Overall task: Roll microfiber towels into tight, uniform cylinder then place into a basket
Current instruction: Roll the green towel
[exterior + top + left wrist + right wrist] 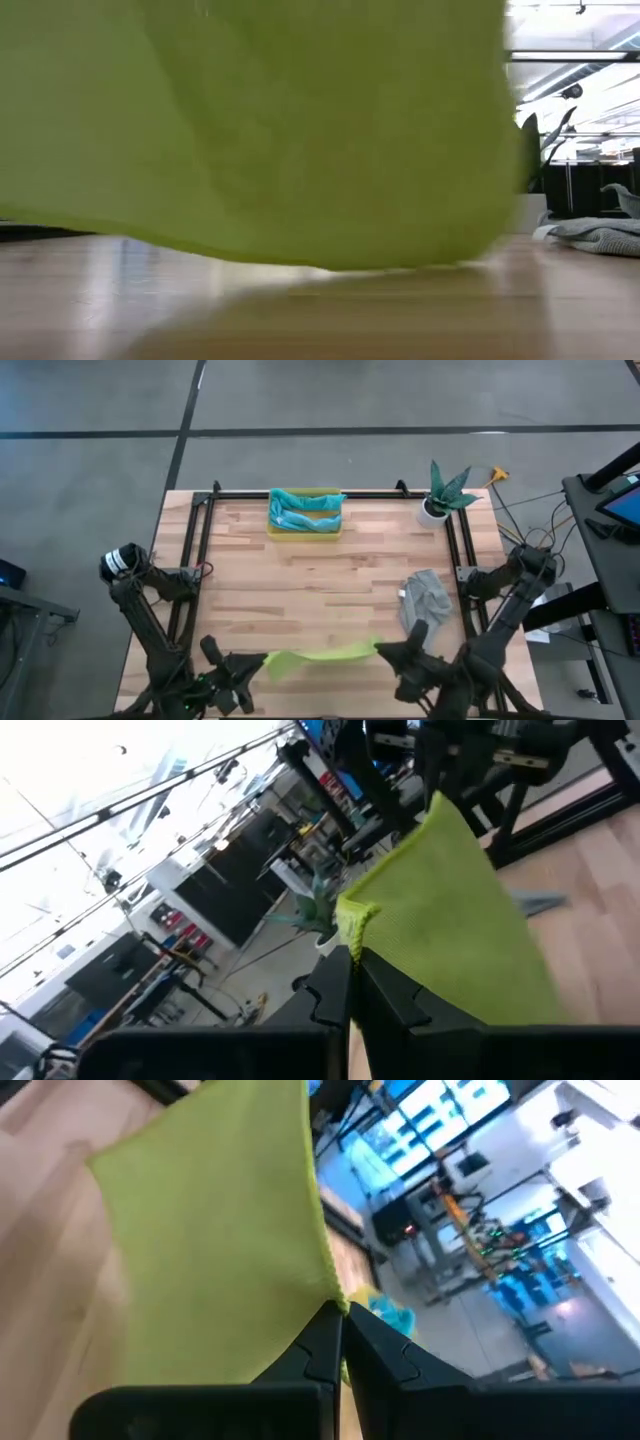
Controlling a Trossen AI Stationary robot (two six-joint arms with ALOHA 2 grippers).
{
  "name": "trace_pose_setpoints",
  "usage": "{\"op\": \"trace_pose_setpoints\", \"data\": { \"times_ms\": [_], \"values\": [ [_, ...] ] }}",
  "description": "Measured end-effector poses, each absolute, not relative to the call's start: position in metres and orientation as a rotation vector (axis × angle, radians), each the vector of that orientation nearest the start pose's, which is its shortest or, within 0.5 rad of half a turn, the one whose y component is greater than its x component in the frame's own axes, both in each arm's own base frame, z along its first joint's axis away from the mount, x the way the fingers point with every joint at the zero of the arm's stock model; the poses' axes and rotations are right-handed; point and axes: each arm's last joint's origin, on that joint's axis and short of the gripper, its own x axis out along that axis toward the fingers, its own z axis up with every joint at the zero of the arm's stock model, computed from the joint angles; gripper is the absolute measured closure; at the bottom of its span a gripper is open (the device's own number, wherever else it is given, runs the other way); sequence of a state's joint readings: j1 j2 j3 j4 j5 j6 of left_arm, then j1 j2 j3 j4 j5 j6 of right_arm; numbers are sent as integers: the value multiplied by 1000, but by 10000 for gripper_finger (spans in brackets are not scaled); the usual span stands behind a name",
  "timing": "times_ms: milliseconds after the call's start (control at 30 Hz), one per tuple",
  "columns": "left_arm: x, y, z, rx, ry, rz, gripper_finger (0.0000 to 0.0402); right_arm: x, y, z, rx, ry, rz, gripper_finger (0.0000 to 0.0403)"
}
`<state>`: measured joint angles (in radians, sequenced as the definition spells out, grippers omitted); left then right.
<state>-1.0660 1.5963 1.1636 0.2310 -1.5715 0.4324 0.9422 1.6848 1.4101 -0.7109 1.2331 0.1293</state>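
Note:
A lime green towel (320,656) hangs spread between my two grippers near the table's front edge; it fills most of the low view (280,130). My left gripper (258,663) is shut on its left end and my right gripper (380,651) on its right end. A grey towel (425,600) lies crumpled on the table at the right. The yellow basket (330,532) stands at the far middle with teal and light blue towels (302,510) inside. My left gripper pinches the green towel's upper left corner (356,918) between its two shut fingers, coming in level from the table's left. The cloth hangs below the corner. Whether its lower edge (340,262) touches the table I cannot tell. My right gripper pinches the towel's upper right corner (330,1285) between its two shut fingers, coming from the table's right and slanting slightly down. The top edge (325,651) runs fairly straight to the other gripper, and the rest hangs below it.
A white pot with a green plant (440,500) stands at the far right corner. Black frame rails (200,550) run along the table's left, right and far sides. Bare wood lies between the basket and the held towel.

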Motion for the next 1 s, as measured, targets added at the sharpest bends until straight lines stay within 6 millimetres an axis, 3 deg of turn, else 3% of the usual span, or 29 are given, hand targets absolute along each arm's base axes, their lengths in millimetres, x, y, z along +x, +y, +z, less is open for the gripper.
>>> {"op": "trace_pose_setpoints", "data": {
  "times_ms": [100,200,433,633,800,1000],
  "values": [
    [192,-280,304,624,165,500,402,226,258,297,-772,431,-330,394],
    [204,-266,300,636,186,548,402,235,239,292,-779,482,-395,394],
    [216,-216,287,633,228,666,402,258,165,271,-777,620,-698,394],
    [196,-169,272,481,189,726,402,269,115,231,-684,809,-801,394],
    [172,-142,253,393,161,684,401,265,99,199,-658,881,-803,394],
    [156,-125,239,351,154,617,401,262,99,184,-637,831,-814,394]
  ]
}}
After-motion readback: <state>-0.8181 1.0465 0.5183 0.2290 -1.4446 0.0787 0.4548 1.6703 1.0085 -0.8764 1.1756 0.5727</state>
